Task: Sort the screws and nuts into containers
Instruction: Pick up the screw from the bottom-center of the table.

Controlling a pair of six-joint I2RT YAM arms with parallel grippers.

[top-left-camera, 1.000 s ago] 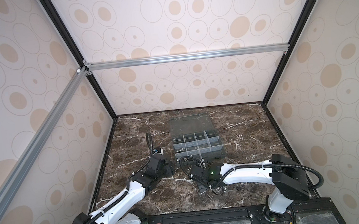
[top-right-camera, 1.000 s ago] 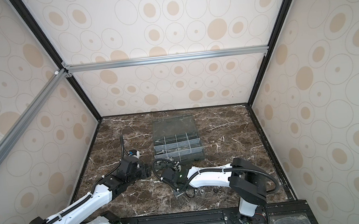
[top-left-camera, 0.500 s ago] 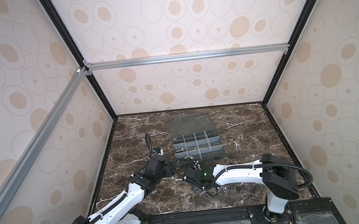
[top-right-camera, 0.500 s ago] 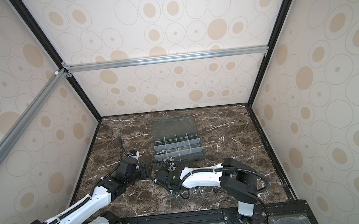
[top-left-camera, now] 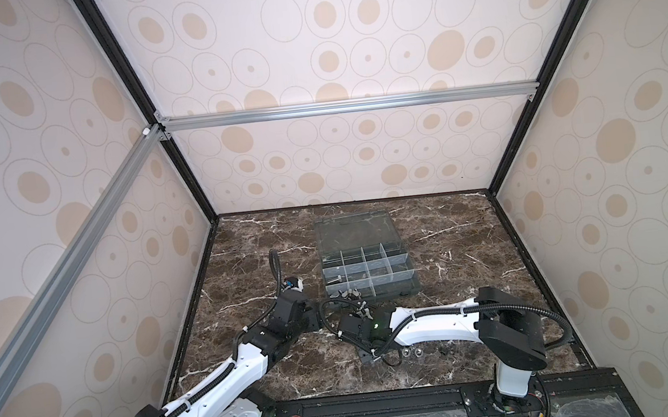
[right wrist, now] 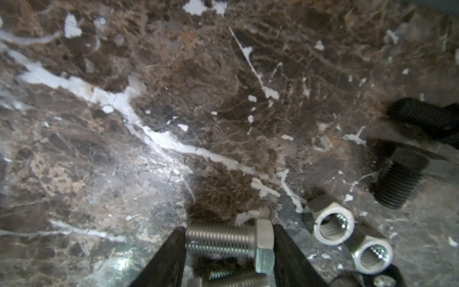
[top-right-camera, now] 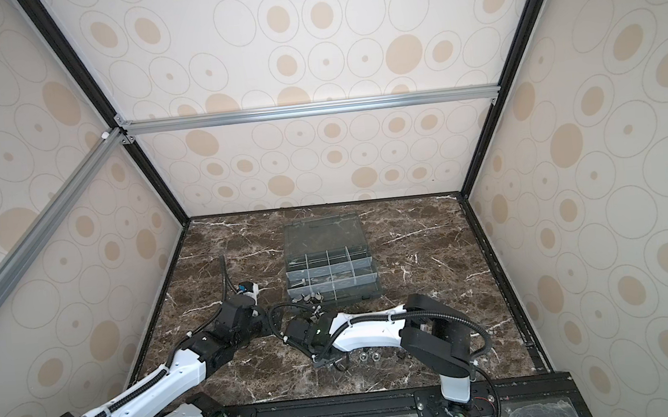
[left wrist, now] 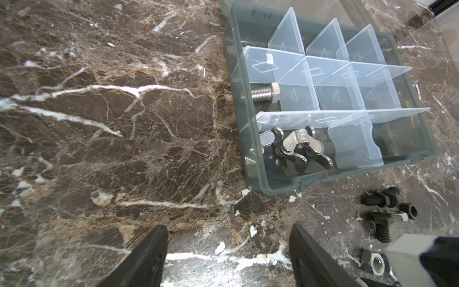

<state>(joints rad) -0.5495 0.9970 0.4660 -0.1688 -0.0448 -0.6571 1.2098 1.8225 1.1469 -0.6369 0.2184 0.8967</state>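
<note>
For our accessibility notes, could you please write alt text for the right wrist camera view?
The right gripper is part open, a silver bolt between its black fingers, over a brown marble table. Two silver hex nuts lie close beside it, with black bolts beyond them.

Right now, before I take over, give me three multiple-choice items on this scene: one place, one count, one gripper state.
1. Where do the wing nuts lie? A outside the box; B in a corner compartment; C in a middle compartment.
2. How many silver hex nuts show in the right wrist view? A two; B none; C six.
3. The right gripper is: A part open and empty; B shut on a wing nut; C shut on the silver bolt.
Key: 1 B, seen in a corner cell; 2 A, two lie side by side; 3 A, its fingers have not yet closed on the bolt between them.
</note>
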